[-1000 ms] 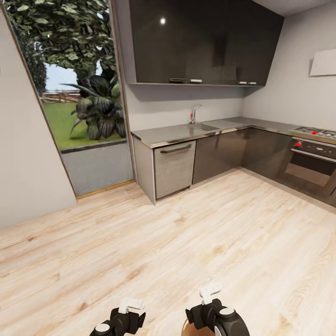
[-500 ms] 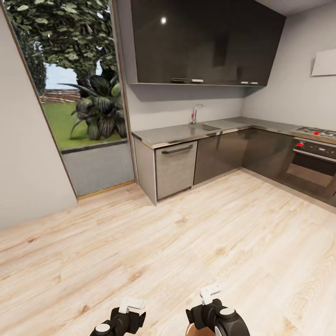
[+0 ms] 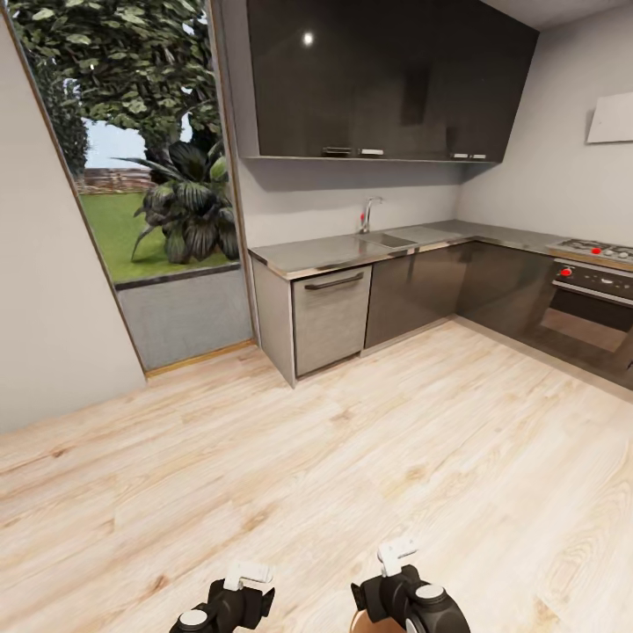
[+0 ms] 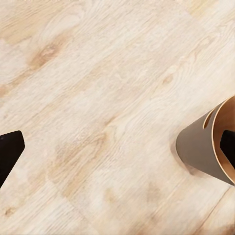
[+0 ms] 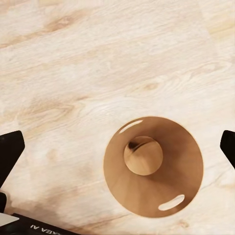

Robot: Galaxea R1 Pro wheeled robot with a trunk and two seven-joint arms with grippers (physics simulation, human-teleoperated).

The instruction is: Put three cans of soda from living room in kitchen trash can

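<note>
I'm parked in the kitchen, facing the corner run of dark cabinets (image 3: pixel 413 290) with the sink faucet (image 3: pixel 367 214) and the oven (image 3: pixel 585 312) off to my right. The trash can (image 5: pixel 152 165) stands on the wood floor (image 3: pixel 308 457) right under my right arm; the right wrist view looks straight down into its smooth orange-brown inside, and I see no soda can lying in it. The left wrist view catches its grey-brown wall (image 4: pixel 198 147) from the side.

The right end effector (image 5: pixel 117 147) hangs above the bin with its dark fingertips (image 5: pixel 10 149) spread wide to either edge of the view and nothing between them. The left end effector (image 4: pixel 117 152) shows only dark tips at the frame edges, also wide apart and empty, over bare floor beside the bin.

No soda cans appear anywhere here, so my read is that the fetching from the living room is still to be done.

The risk now is mostly in driving. The bin sits close in front of my base and low under the arms, so a careless turn or forward nudge could clip it and tip or shove it away. If I lose track of its spot, later drops could miss the rim.
</note>
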